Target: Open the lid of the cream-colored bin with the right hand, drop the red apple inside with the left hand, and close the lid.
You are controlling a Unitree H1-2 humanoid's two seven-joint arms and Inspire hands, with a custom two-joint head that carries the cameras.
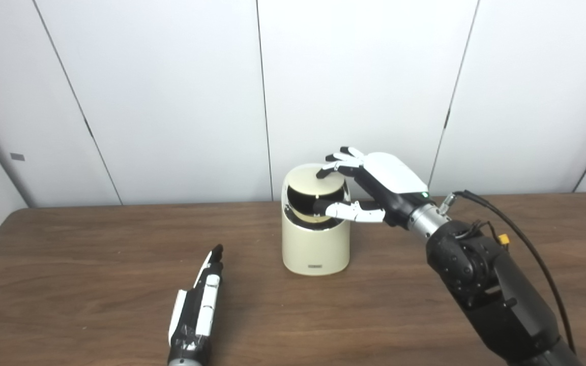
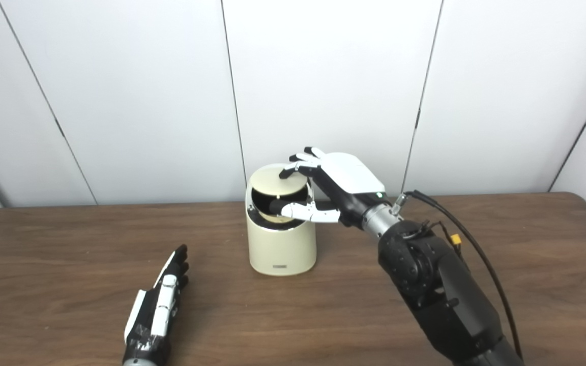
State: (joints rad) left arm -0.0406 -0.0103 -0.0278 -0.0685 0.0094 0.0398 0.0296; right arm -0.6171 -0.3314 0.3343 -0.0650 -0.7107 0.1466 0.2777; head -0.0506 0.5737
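Note:
The cream-colored bin (image 1: 316, 244) stands upright at the middle of the table. Its round lid (image 1: 316, 184) is tilted up, leaving a dark gap at the front. My right hand (image 1: 374, 185) is at the bin's top right, with fingers resting on the lid's upper edge and the thumb reaching under the lid into the opening. My left hand (image 1: 199, 305) is held above the table to the front left of the bin, fingers straight and apart, holding nothing. No red apple is in view in either eye view.
The brown wooden table (image 1: 94, 264) runs the full width of the view, with its far edge against a white panelled wall. A black cable (image 1: 527, 244) loops off the right forearm above the table's right side.

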